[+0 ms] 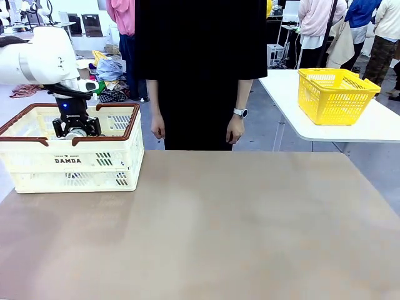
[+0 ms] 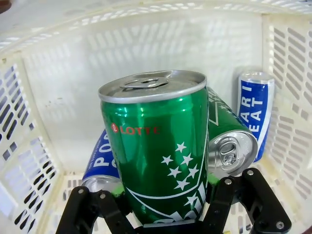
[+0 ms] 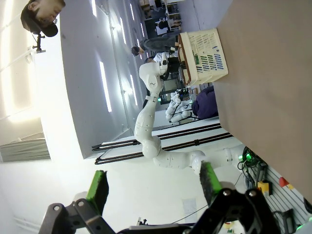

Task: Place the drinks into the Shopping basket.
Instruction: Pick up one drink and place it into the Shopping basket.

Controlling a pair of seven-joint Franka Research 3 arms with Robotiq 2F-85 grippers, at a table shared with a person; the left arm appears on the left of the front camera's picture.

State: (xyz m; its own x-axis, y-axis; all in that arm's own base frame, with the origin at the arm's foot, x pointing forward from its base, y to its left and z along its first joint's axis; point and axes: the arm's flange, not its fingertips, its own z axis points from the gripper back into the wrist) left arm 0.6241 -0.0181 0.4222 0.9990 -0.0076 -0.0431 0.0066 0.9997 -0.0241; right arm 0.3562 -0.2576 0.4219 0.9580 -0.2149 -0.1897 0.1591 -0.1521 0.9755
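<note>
The left gripper point(image 2: 168, 222) is lowered inside the basket point(image 1: 69, 164) at the table's point(image 1: 219, 231) left far corner, jaws clamped on an upright green can point(image 2: 158, 151). Behind that can lie a second green can point(image 2: 229, 141) and a blue can point(image 2: 100, 165), with another blue can point(image 2: 256, 109) leaning against the basket wall. The right gripper point(image 3: 153, 187) hangs well clear of the basket, jaws wide and empty; a person point(image 1: 200, 69) stands at the far edge beside the basket.

Inside the cream slotted plastic Shopping basket point(image 2: 44, 92), three aluminium cans — blue point(image 2: 100, 163) and green lying, another blue point(image 2: 256, 109) propped against the wall — crowd the floor; the wall-side space above stays open.
</note>
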